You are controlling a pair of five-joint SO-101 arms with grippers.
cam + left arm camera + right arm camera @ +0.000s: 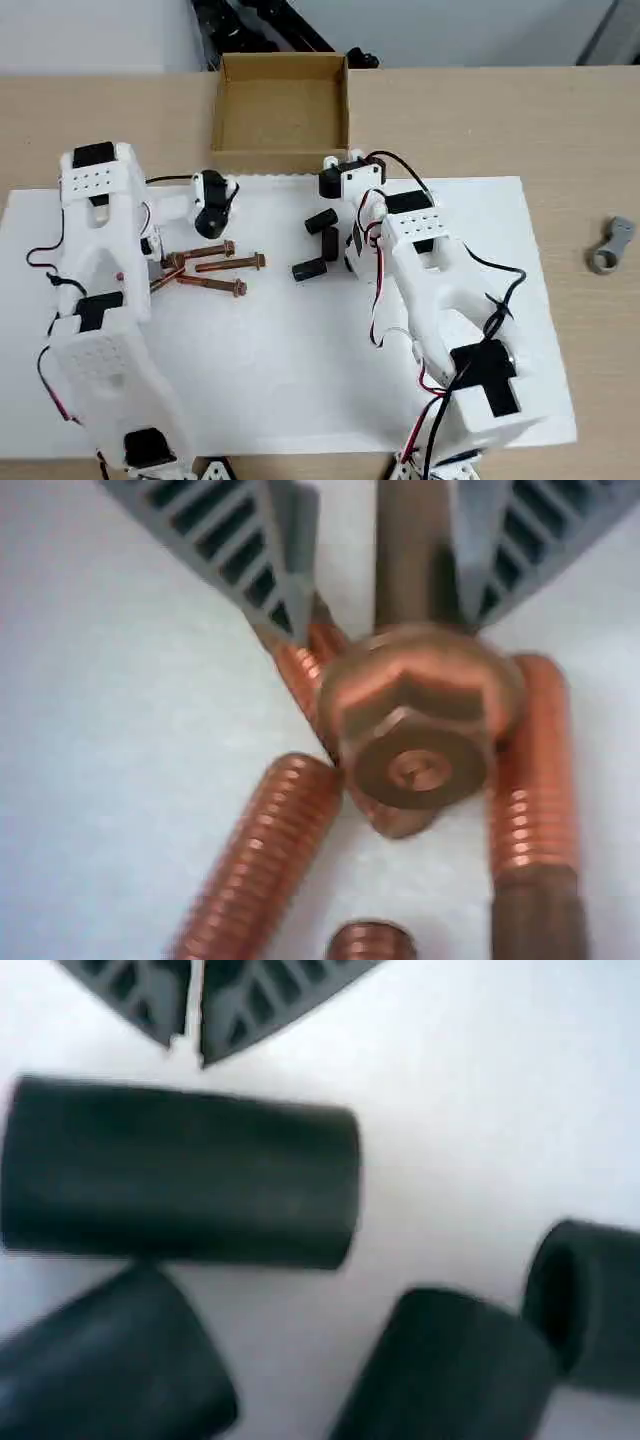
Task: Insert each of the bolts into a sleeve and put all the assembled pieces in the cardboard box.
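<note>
The left gripper [385,630] hangs spread over the heap of copper bolts [215,265] on the white sheet [300,380]. One bolt [420,730] has its shank between the jaws, not pinched. The right gripper [190,1050] is clenched on nothing, just above the black sleeves [320,245]. The cardboard box [280,105] sits at the sheet's far edge.

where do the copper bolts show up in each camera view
High view: the bolts lie bunched on the white sheet, left of the black sleeves.
Left wrist view: close up, one bolt with its shank between the left gripper's open fingers, others around it.
Right wrist view: the sleeves lie here instead.
Shared landmark: the white sheet under both piles.
</note>
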